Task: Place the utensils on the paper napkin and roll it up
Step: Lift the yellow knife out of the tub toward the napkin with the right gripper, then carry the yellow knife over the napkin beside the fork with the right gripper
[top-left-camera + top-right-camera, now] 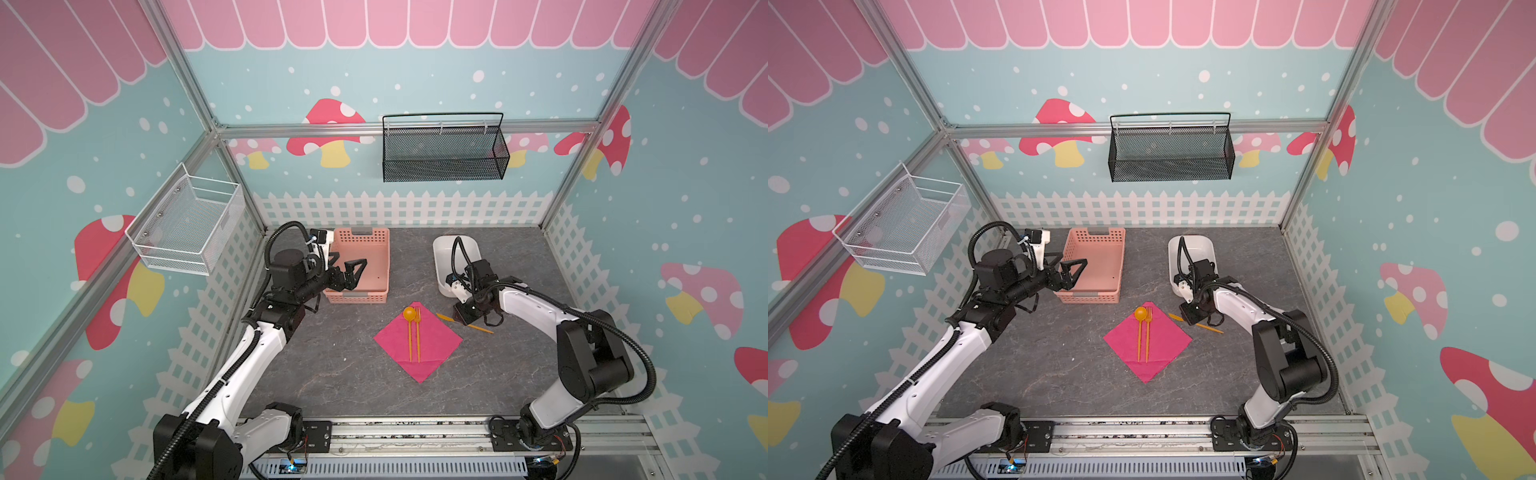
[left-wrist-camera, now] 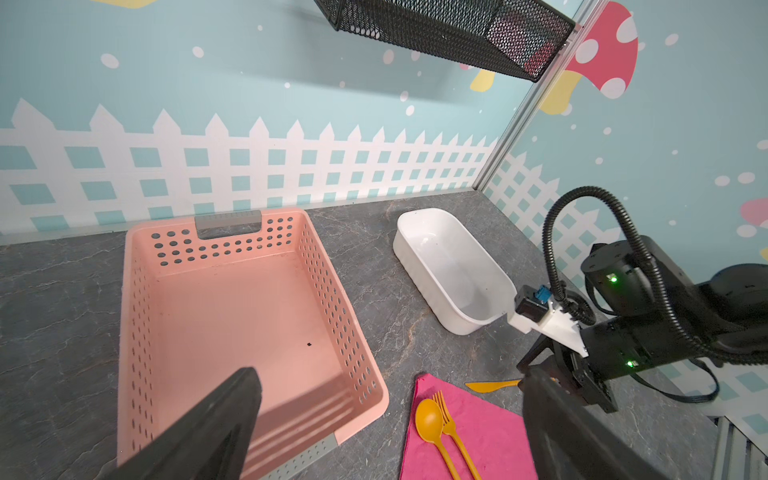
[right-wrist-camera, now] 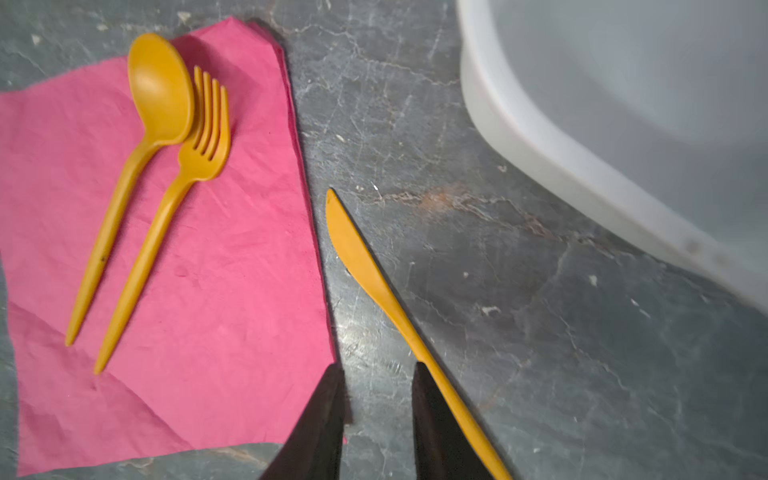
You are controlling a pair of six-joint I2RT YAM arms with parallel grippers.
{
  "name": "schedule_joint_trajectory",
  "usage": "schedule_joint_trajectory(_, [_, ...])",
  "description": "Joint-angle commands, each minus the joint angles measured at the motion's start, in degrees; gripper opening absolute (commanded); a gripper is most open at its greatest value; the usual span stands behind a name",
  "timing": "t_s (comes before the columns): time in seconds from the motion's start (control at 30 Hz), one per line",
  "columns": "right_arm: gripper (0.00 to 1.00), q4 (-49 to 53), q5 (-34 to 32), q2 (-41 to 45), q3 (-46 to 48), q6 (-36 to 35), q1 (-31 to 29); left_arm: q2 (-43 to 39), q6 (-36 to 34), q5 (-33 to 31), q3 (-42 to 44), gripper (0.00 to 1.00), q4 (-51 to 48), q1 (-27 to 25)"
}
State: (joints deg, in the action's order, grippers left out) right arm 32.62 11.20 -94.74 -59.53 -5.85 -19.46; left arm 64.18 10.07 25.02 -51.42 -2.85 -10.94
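Both top views, left to right, as I log them. Left hand (image 1: 347, 268): spread wide, holding nothing, above the salmon basket (image 1: 384, 266). Napkin (image 1: 436, 345): flat on the surface (image 1: 332, 374), centre, with the spoon (image 1: 409, 314) and fork (image 1: 418, 332) side by side on it. Knife (image 1: 482, 328): on the bare surface just beside the napkin. Right hand (image 3: 378, 368): slightly parted, gripping nothing, hiding the knife's middle. White tub (image 1: 440, 249): behind it.

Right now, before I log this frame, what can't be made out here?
Both top views: middle of the knife, hidden under the right gripper.
Right wrist view: knife handle end, cut off by the edge; finger contact unclear.
Right wrist view: white tub, blurred and cut off.
Left wrist view: part of the napkin, behind a left gripper finger.
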Motion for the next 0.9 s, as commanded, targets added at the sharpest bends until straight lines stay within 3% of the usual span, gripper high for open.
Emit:
schedule_joint_trajectory(0.0, [0.32, 0.6, -1.1, -1.4, -0.5, -12.2, 0.1, -0.1, 0.0, -0.4, -1.0, 0.99, -0.8, 0.2])
schedule_joint_trajectory(0.07, [0.32, -0.6, -3.7, -0.8, 0.0, -15.3, 0.2, 0.0, 0.0, -0.4, -1.1, 0.99, -0.7, 0.2])
schedule_joint_trajectory(0.27, [0.37, 2.8, -2.3, 0.3, 0.3, -30.8, 0.2, 0.2, 0.4, 0.0, -0.9, 1.00, -0.3, 0.2])
schedule_joint_trajectory(0.37, [0.37, 5.2, -3.4, -1.4, -1.4, -33.7, 0.2, 0.4, 0.5, 0.2, -0.7, 0.99, -0.1, 0.2])
schedule_joint_trajectory(0.57, [0.35, 9.0, -5.7, -4.8, -3.3, -34.8, 0.5, 0.7, 0.7, 0.2, -0.5, 0.99, 0.4, 0.2])
schedule_joint_trajectory(0.87, [0.35, 11.8, -3.6, -8.0, -6.8, -33.8, 2.8, 1.0, 1.2, 1.4, -0.5, 0.99, 1.1, 0.3])
